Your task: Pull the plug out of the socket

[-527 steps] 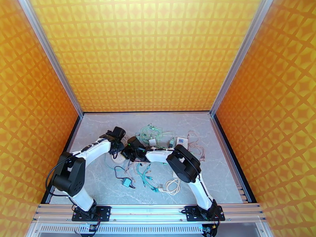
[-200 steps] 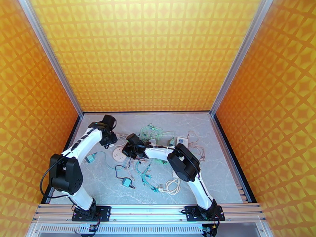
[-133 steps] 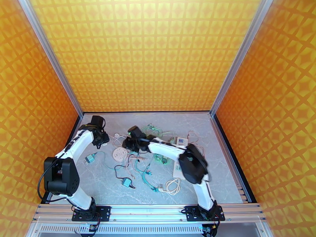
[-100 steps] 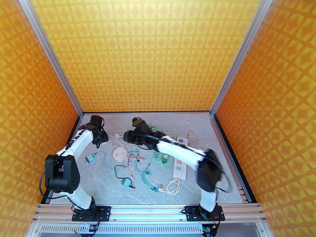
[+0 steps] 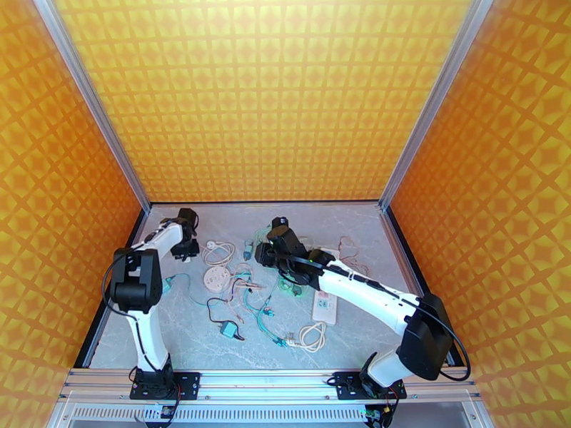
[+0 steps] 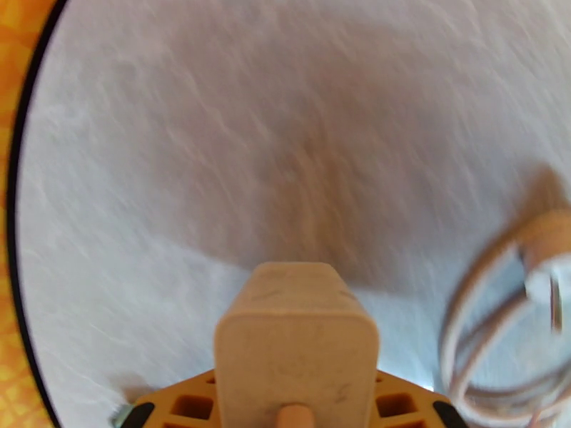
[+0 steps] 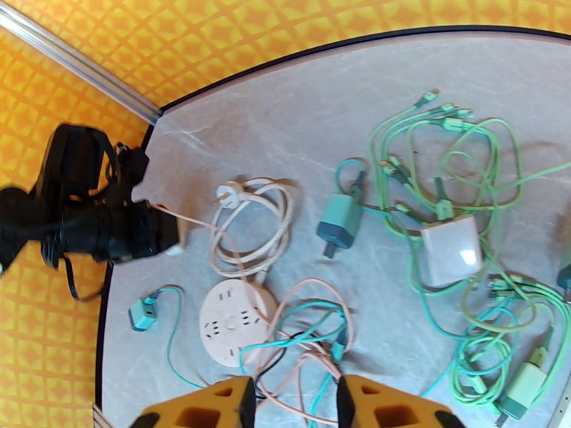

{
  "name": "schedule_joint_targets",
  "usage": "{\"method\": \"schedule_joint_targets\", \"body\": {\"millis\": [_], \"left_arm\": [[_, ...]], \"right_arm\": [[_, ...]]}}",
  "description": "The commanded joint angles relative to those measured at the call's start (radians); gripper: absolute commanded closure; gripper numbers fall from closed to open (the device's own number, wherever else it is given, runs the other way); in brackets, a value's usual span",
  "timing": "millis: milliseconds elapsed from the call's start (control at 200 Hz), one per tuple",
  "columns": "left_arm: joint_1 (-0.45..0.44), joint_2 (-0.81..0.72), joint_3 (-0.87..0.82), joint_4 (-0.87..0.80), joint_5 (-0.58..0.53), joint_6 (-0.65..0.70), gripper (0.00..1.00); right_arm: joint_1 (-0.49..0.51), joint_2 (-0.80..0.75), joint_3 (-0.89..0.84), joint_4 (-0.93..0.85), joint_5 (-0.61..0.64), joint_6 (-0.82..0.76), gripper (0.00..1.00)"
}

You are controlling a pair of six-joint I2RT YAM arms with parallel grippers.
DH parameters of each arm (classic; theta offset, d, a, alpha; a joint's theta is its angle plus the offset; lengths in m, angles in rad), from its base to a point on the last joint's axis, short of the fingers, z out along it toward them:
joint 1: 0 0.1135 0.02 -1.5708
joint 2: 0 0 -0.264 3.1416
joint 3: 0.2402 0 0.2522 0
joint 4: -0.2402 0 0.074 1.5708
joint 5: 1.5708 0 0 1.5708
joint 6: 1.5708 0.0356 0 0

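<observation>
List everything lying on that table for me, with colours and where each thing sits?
round socket: 1, white, left of centre, nothing plugged in
white plug: 1, white, clamped in the left gripper, far left
coiled cable: 1, white, just beyond the socket
teal adapter: 1, teal, centre, right of the coil
small teal plug: 1, teal, left of the socket
square charger: 1, white, among the green cables
green cables: tangled bunch, right of centre
power strip: 1, white, right of centre
dark adapter: 1, dark teal, near front
table: 1, grey marbled
left gripper: orange fingers, shut
right gripper: orange fingers, open, above the cables
</observation>
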Motion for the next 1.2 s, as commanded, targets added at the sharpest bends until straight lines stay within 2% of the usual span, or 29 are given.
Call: {"method": "schedule_joint_targets", "body": {"millis": [0,165,285,390,610,715,790,850,885,1090,1195], "left_arm": [[-0.025,0.066,0.107,-0.098,-0.128,0.033,0.91],[-0.081,0.172,0.279,-0.158,-0.165,0.057,0.88],[-0.135,0.264,0.410,-0.216,-0.240,0.077,0.87],[-0.161,0.328,0.491,-0.247,-0.249,0.080,0.86],[-0.185,0.458,0.647,-0.352,-0.283,0.094,0.72],[-0.191,0.430,0.625,-0.348,-0.282,0.080,0.60],[-0.192,0.392,0.594,-0.336,-0.281,0.075,0.46],[-0.192,0.365,0.579,-0.338,-0.275,0.075,0.43],[-0.192,0.349,0.569,-0.342,-0.269,0.074,0.37],[-0.195,0.211,0.442,-0.320,-0.221,0.069,0.33],[-0.195,0.131,0.366,-0.306,-0.167,0.063,0.16]], "right_arm": [[-0.001,-0.036,-0.019,-0.010,0.038,0.003,0.64],[-0.001,-0.043,-0.045,-0.009,0.033,0.019,0.64],[-0.002,-0.052,-0.053,-0.020,0.020,0.026,0.64],[-0.001,-0.067,-0.073,-0.021,0.021,0.034,0.64],[-0.002,-0.108,-0.104,-0.029,0.036,0.037,0.64],[-0.002,-0.117,-0.110,-0.033,0.042,0.034,0.64],[-0.001,-0.116,-0.114,-0.030,0.041,0.036,0.63],[-0.001,-0.114,-0.113,-0.027,0.040,0.037,0.63],[-0.002,-0.111,-0.114,-0.023,0.036,0.038,0.63],[-0.002,-0.081,-0.106,0.004,0.012,0.045,0.63],[-0.003,-0.068,-0.098,0.009,0.006,0.042,0.60]]}}
